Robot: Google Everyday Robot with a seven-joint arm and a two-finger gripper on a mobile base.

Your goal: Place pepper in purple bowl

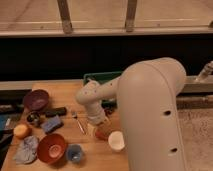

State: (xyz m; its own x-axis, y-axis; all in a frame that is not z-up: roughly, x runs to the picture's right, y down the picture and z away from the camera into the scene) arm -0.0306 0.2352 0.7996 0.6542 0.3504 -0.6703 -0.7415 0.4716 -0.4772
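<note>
Gripper (97,128) low over middle of wooden table (95,161), right at pepper (104,134). Jaws spread, clamped on nothing. Pepper lies on wood just beside white cup (116,141), partly hidden by gripper. Purple bowl (36,99) at table's back-left corner, well apart, looks empty. Judgement: early stage. Grasp not yet made; lift, carry to bowl and release all remain.

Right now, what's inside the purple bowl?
The purple bowl shows only bare interior; its near inner side hides behind the rim. The hand is over the pepper, mid-table.
</note>
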